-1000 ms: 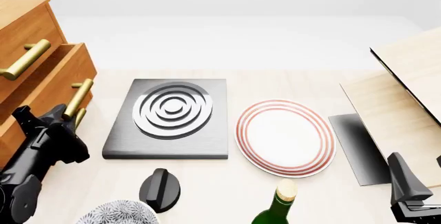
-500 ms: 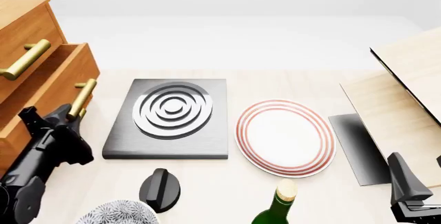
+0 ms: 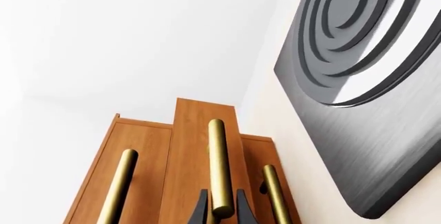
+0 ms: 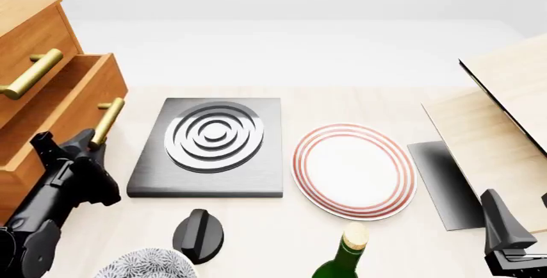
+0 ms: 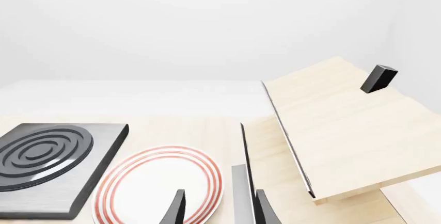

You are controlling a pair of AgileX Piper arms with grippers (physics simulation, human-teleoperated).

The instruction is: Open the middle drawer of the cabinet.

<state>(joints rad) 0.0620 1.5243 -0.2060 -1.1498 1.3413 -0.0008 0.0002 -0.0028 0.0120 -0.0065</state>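
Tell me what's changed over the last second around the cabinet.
The left hand, shut on the brass handle, has pulled the middle drawer farther out of the cabinet, toward the right. The right hand, plate and bottle stayed put.

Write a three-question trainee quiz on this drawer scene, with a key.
1. True or false: the left gripper is shut on the handle of the middle drawer.
2. Which lies nearest the cabinet? A) striped plate B) grey ringed slab C) green bottle
3. Fill in: the right gripper hangs ____, holding nothing.

Key: 1 true; 2 B; 3 open.
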